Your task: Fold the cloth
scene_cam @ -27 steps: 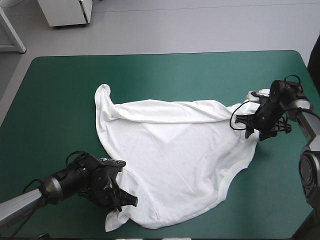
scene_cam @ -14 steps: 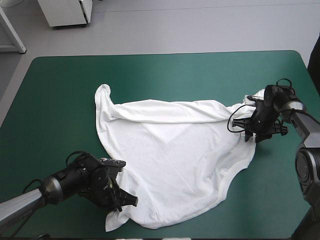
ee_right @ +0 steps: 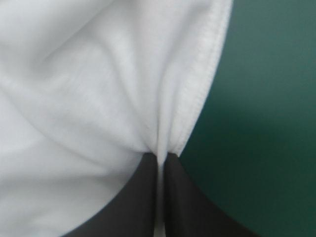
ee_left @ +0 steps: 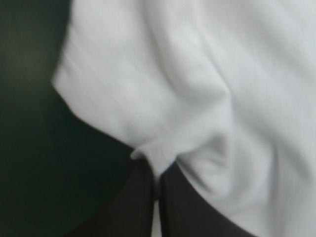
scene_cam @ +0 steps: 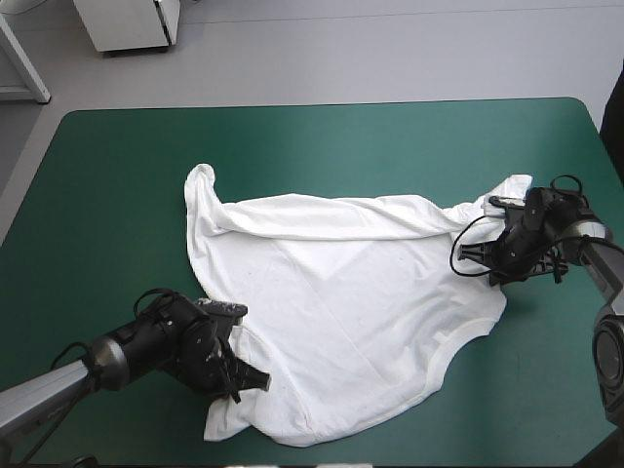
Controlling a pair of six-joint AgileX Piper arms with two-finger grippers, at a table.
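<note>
The white T-shirt (scene_cam: 336, 302) lies spread over the middle of the teal-green table, wrinkled, with a rolled fold along its far edge. My left gripper (scene_cam: 238, 375) is at the shirt's near left corner, shut on the T-shirt. In the left wrist view the black fingers (ee_left: 136, 207) pinch a fold of the T-shirt (ee_left: 197, 89). My right gripper (scene_cam: 502, 268) is low at the shirt's right side, shut on the T-shirt near a sleeve. The right wrist view shows the T-shirt's hemmed edge (ee_right: 200, 94) caught between the black fingers (ee_right: 140, 197).
Bare teal-green cover (scene_cam: 117, 195) surrounds the shirt on all sides, widest at the left and the right. A white cabinet (scene_cam: 127, 24) stands on the floor beyond the table's far left corner.
My right gripper has moved slightly nearer and shut on the T-shirt. My left gripper has shifted a little away from the near edge, pulling the corner with it.
</note>
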